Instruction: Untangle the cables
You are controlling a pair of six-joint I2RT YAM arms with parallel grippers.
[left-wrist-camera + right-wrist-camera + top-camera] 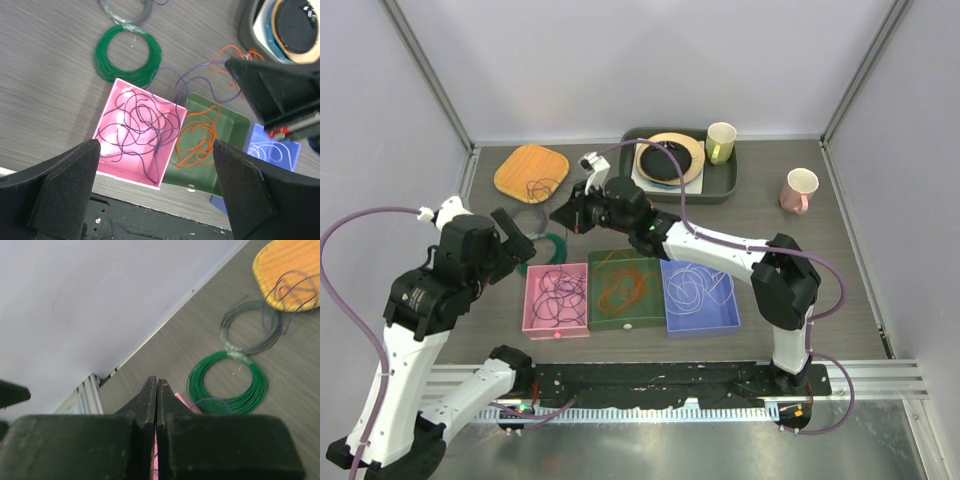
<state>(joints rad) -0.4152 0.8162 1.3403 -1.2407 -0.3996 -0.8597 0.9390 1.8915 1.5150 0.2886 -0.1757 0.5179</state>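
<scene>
Left gripper [156, 150]: fingers wide, hovering above pink tray [117, 97] holding purple cables [140, 125]. Right gripper [156, 382]: fingers pressed together, beyond the trays; one purple strand leads toward them. Orange cables [197, 140] in green tray [235, 125], white cables [270, 150] in blue tray [280, 134].

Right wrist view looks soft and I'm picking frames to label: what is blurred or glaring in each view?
Right wrist: the right gripper is out of focus up close, the green coil fairly sharp. Left wrist: the pink tray is washed out inside on its left. Top external: even light, glare on the near metal strip.
</scene>
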